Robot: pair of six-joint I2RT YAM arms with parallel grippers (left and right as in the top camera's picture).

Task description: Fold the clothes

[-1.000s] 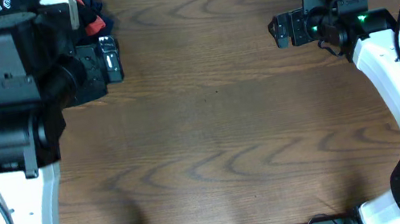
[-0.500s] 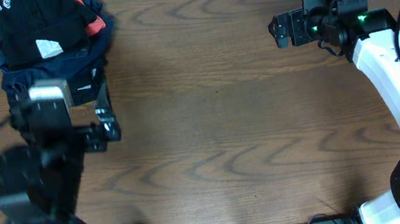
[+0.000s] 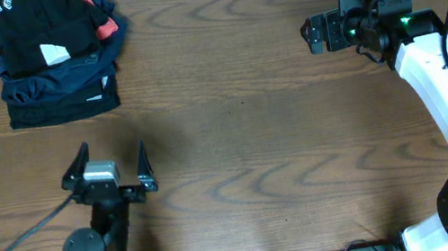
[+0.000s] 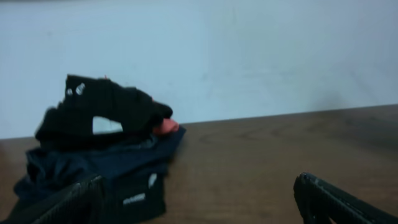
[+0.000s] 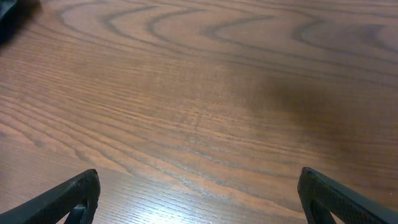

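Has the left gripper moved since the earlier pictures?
Yes. The left gripper has drawn back from the black shirt at the far corner, toward the table's near edge, jaws open.

Left gripper [image 3: 112,149] by the near edge of the table [image 3: 254,139], jaws spread wide, empty. Right gripper [image 3: 309,36] toward the table's far edge, arm [image 3: 435,81] extended, jaws likewise wide, empty.

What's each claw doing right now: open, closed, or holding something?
Left claw: open, holding nothing.
Right claw: open, holding nothing.
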